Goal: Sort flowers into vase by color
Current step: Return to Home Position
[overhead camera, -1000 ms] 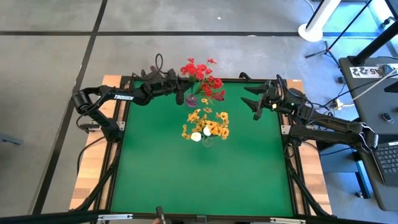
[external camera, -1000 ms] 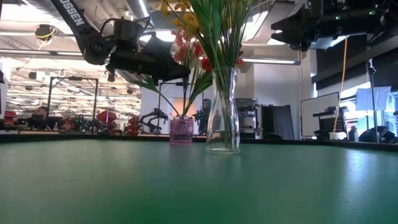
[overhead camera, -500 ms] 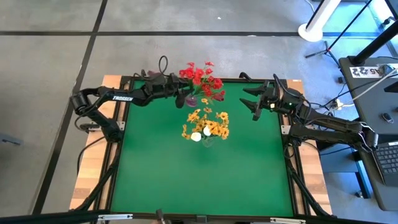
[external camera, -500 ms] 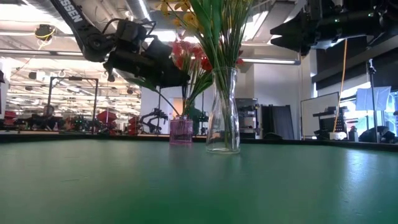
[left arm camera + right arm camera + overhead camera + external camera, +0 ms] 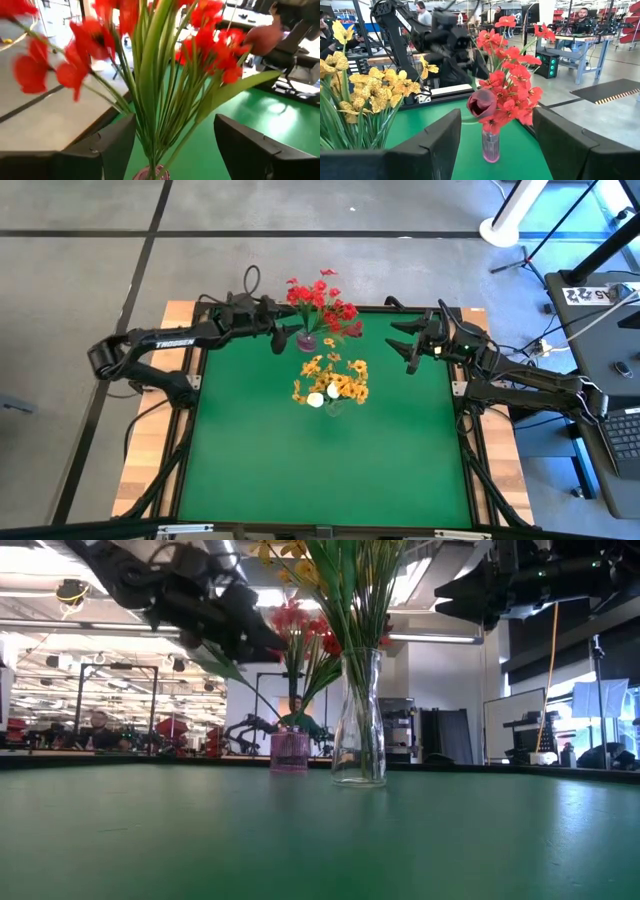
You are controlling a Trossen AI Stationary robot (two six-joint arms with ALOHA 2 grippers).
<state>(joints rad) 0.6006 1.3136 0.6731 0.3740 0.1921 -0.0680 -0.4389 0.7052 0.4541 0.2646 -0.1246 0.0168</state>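
And here the left gripper [image 5: 276, 338] is seen held up off the desk [image 5: 300, 470], over one edge of it, its jaws spread wide and nothing gripped between them. Straight ahead of it, just beyond the fingers [image 5: 116, 146], the red flowers [image 5: 210, 35] are found standing in the purple vase [image 5: 307, 341]. Their green stems are framed between the two fingers in the left wrist view, yet no finger is seen touching them. In the low view the gripper is caught level with the red blooms, well above the vase's rim and just beside them.

Over on the other side, the right gripper [image 5: 402, 347] is held raised too, opened wide, with nothing in its grasp. The purple vase is placed ahead of it, well apart, and a maroon bud [image 5: 481, 103] is picked out among the red flowers on the side facing this gripper. Nearer the middle of the desk, ahead of the right gripper and off to one side, the transparent vase [image 5: 360, 720] is seen upright, and the yellow flowers [image 5: 335, 378] and white buds [image 5: 316, 399] are carried in it. The two vases are stood near each other but apart, the purple one being the closer to the left gripper
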